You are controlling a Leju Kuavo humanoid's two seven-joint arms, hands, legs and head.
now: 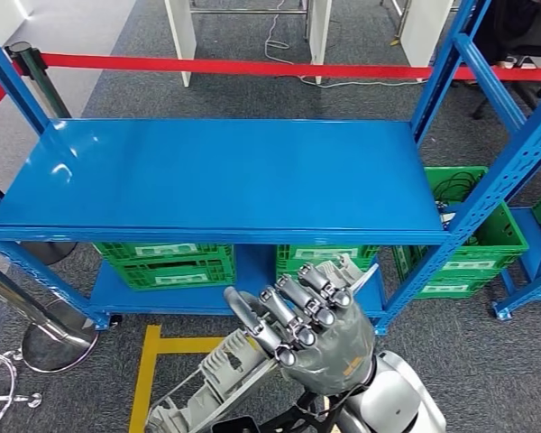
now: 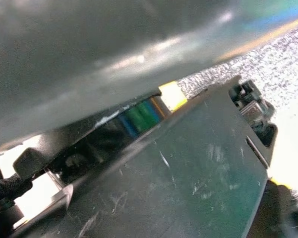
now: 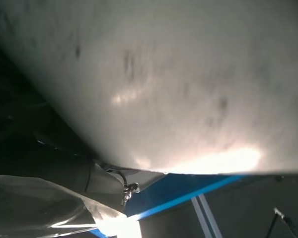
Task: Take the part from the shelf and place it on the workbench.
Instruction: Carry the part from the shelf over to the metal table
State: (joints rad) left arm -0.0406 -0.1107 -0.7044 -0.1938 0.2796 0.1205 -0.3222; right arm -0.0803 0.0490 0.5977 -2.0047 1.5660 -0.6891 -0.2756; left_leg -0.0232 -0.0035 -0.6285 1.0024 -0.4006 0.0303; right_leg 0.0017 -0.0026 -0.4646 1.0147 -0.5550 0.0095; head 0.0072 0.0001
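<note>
My right hand (image 1: 316,329) is low in the head view, in front of the blue shelf (image 1: 220,176). Its fingers curl over a long light-grey plastic part (image 1: 206,383), which slants from the picture's lower edge up towards the shelf's lower level. The hand grips the part and hides its middle. In the right wrist view a pale blurred surface (image 3: 170,84), seemingly the part, lies close against the camera, with a strip of the blue shelf (image 3: 177,191) beyond. The left wrist view gives a blurred grey surface (image 2: 102,54) and a dark scratched panel (image 2: 185,183); I cannot tell how my left hand stands.
Several green crates (image 1: 166,266) stand on the shelf's lower level, and more green crates (image 1: 485,244) sit to the right. Blue uprights (image 1: 506,171) frame the shelf's right end. A red barrier tape (image 1: 241,66) runs behind it. Metal stand bases (image 1: 47,338) and a yellow floor line (image 1: 145,379) lie at the left.
</note>
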